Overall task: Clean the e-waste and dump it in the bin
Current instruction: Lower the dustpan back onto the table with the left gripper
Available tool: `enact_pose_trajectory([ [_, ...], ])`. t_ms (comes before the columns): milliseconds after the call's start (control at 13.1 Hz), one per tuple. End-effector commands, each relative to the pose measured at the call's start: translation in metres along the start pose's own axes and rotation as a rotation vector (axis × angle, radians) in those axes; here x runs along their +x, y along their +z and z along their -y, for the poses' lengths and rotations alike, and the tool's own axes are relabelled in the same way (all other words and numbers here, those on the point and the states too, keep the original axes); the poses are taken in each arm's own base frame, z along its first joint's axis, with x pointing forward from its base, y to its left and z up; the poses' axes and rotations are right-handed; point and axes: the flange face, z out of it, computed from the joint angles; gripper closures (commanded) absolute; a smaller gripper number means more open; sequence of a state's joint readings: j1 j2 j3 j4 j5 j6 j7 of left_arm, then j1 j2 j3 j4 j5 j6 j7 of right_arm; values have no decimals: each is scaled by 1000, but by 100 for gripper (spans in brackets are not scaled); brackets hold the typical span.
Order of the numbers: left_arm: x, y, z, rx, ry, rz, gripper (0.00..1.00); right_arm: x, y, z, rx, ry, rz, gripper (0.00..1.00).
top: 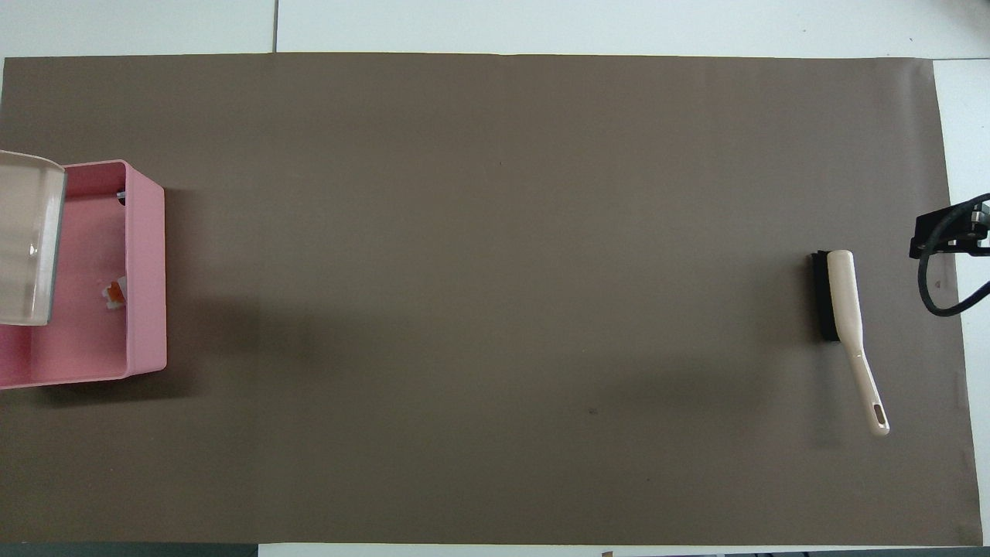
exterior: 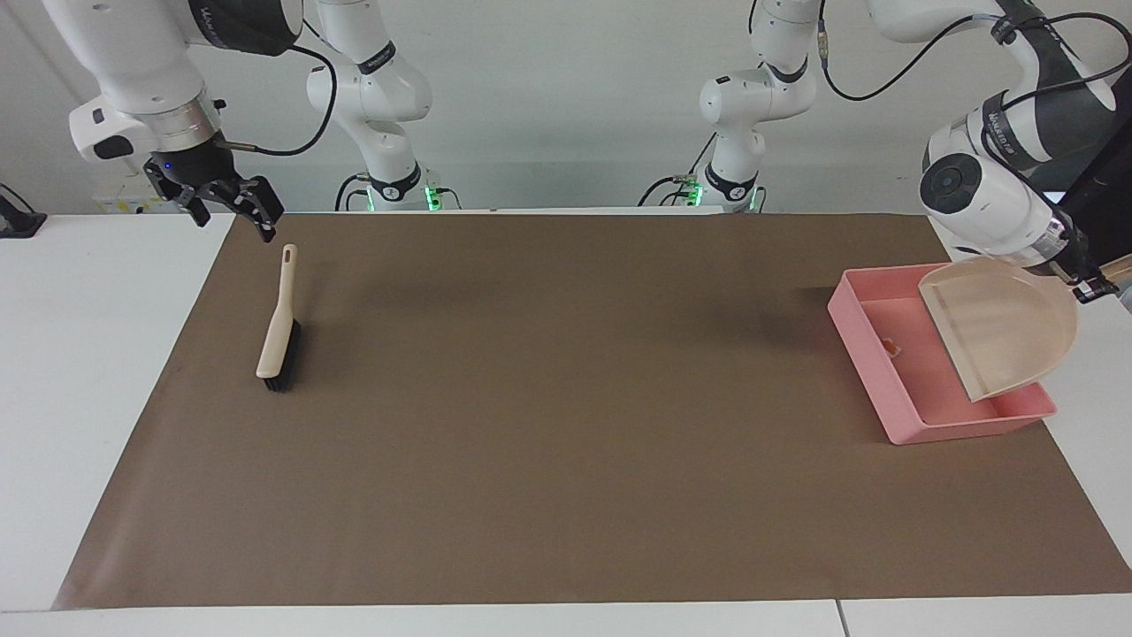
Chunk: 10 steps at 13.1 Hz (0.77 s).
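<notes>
Over the bin [exterior: 893, 402], the dustpan [exterior: 1004, 332] is clamped in the left tool [exterior: 1083, 285]. It should be kept tilted until emptied. The right tool [exterior: 232, 205], spread apart, hangs above the brush [exterior: 279, 323].

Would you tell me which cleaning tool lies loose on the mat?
The brush, free of the right hand; the left hand holds the dustpan over the bin.

Even, bright light falls from above, with no glare on the matte brown mat [exterior: 566, 425]. Soft, blurry-edged shadows lie on the mat beside the pink bin [top: 147, 271] and near the brush [top: 843, 309], and both views are sharp except the small white and orange piece [top: 114, 292] in the bin, which looks smeared
</notes>
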<state>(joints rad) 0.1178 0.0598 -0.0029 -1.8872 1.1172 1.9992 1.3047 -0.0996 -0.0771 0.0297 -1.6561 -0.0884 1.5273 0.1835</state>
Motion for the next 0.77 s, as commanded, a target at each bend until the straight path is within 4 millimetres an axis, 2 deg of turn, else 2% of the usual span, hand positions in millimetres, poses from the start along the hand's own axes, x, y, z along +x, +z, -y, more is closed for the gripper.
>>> enact_pose_trajectory([
  [0, -18, -22, -7, -21, -40, -160, 100, 2, -5, 6, 15, -14, 46, 0],
  [77, -13, -32, -9, -28, -51, -226, 100, 0, -6, 16, 12, -58, 47, 0],
  [230, 14, -60, -8, -52, -48, -331, 100, -2, -8, 20, 12, -78, 40, 0],
  [306, 33, -74, -10, -55, -38, -382, 100, -2, -6, 22, 12, -83, 41, 0],
  [459, 93, -106, -19, -54, 35, -445, 100, -5, -7, 24, 10, -87, 42, 0],
  [689, 195, -157, -48, -66, 15, -460, 100, -5, -5, 23, 10, -83, 46, 0],
])
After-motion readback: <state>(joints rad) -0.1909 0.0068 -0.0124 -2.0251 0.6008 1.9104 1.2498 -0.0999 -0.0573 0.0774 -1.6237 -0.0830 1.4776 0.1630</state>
